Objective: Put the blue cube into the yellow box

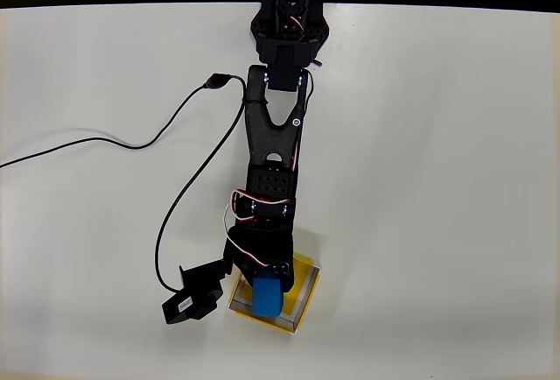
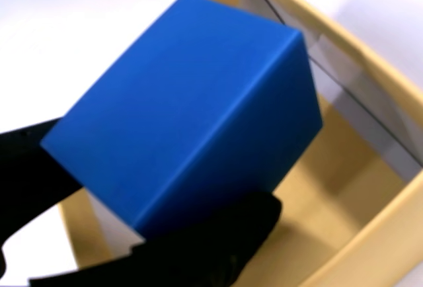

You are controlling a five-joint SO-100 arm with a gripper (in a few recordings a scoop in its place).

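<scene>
Arm: my black arm (image 1: 273, 148) reaches from its base at the top edge of the tabletop (image 1: 437, 179) straight down the overhead view, ending over the yellow box.

Claw: my claw (image 1: 267, 288) is closed on the blue cube; in the wrist view a black finger (image 2: 218, 234) presses against the cube's lower face and another dark part of the claw lies at its left edge.

Blue cube: the blue cube (image 1: 268, 296) is held in my claw, directly above the open top of the yellow box in the overhead view. In the wrist view the cube (image 2: 185, 108) is tilted, one corner pointing up and to the right, with the box interior showing beneath and beside it. I cannot tell whether it touches the floor of the box.

Yellow box: the yellow box (image 1: 304, 285) sits near the bottom centre of the overhead view, turned slightly off square, its pale rim visible on the right and lower sides. In the wrist view its tan inner walls and floor (image 2: 330, 188) spread to the right of the cube.

Camera on wrist: a small black module (image 1: 191, 301) juts out to the left of the claw in the overhead view.

Cable: a black cable (image 1: 166, 222) loops across the white tabletop on the left, running off the left edge.
</scene>
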